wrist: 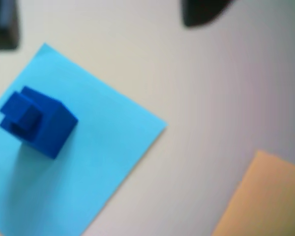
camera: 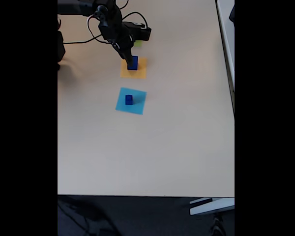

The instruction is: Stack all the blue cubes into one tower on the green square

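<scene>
Gripper (camera: pixel 132 60) near the worktop's far edge looks empty and part open near a blue cube (camera: pixel 132 64) on the orange square (camera: pixel 133 68), small two-cube stack (wrist: pixel 37 120) on light-blue square (wrist: pixel 73 147); cubes seem light, stiff, best pinched on flat sides.

Table (camera: pixel 152 157): pale beige, plain, matte top.
Floor (camera: pixel 137 216): dark, beyond the table's near edge.
Light: soft and even, slightly brighter toward the far edge.
</scene>
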`<state>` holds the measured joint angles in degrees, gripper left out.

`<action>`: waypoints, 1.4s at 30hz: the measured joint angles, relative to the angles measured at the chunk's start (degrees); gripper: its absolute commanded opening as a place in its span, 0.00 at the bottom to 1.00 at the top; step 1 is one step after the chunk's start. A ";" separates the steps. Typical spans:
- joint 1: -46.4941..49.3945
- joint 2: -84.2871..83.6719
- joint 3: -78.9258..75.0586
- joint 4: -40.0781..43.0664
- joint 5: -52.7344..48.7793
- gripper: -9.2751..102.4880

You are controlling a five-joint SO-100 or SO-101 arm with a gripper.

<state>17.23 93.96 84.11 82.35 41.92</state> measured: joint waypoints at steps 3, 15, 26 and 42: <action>-1.05 0.00 0.00 1.32 3.96 0.29; -6.94 -2.99 -4.13 2.55 16.44 0.32; -13.97 -3.16 -9.76 5.54 24.08 0.26; -19.07 -5.80 -14.33 7.38 27.69 0.33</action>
<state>-1.85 88.15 69.79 89.74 69.61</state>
